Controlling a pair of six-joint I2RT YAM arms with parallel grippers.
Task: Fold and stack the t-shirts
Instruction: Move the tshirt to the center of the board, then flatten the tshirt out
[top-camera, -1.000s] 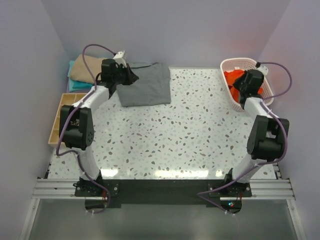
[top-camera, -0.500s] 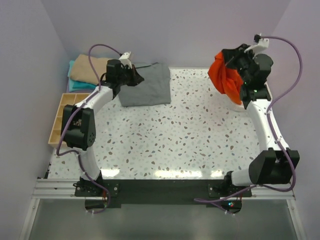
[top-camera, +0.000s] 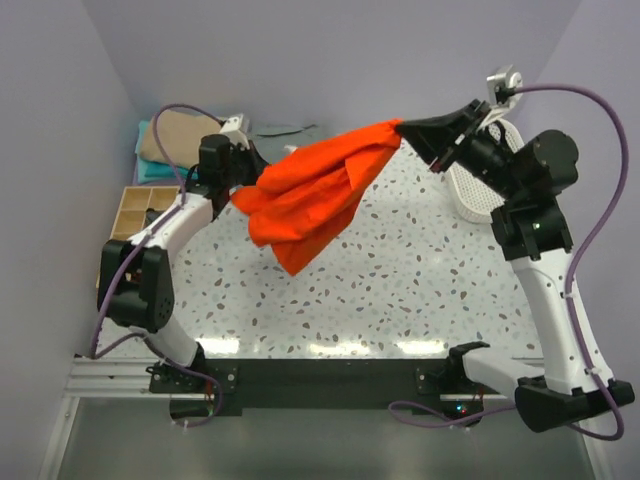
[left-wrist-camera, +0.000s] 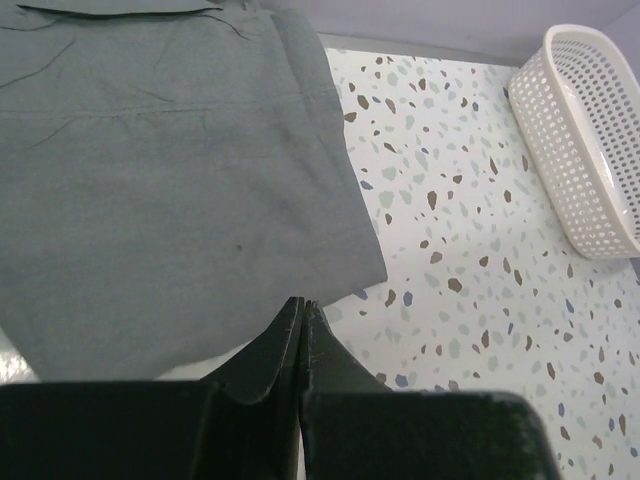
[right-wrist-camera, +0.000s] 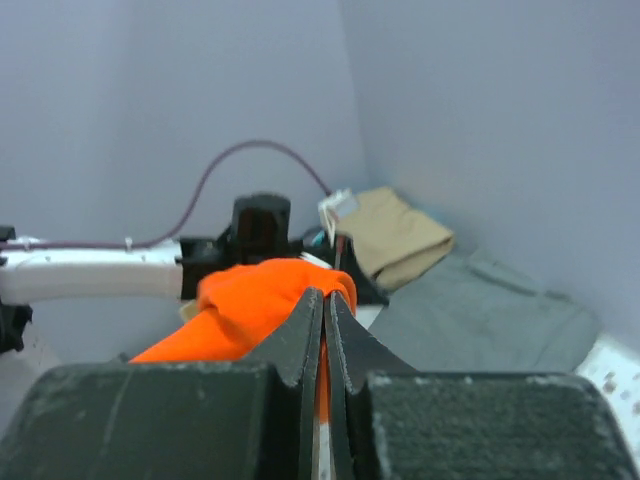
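My right gripper is shut on one end of the bright orange-red t-shirt and holds it high, so the cloth hangs bunched in the air over the back middle of the table. The right wrist view shows the cloth pinched between the closed jaws. My left gripper is shut and empty, above the near edge of the flat grey t-shirt. In the top view the orange cloth hides most of the grey shirt. The folded tan shirt lies on the teal one at the back left.
The white mesh basket stands at the back right, partly behind my right arm, and also shows in the left wrist view. The wooden compartment tray sits at the left edge. Walls close in the back and both sides.
My right gripper has lifted the orange-red shirt out of the basket and swung it up and left over the table. My left gripper has shifted slightly toward the front of the table by the grey shirt.
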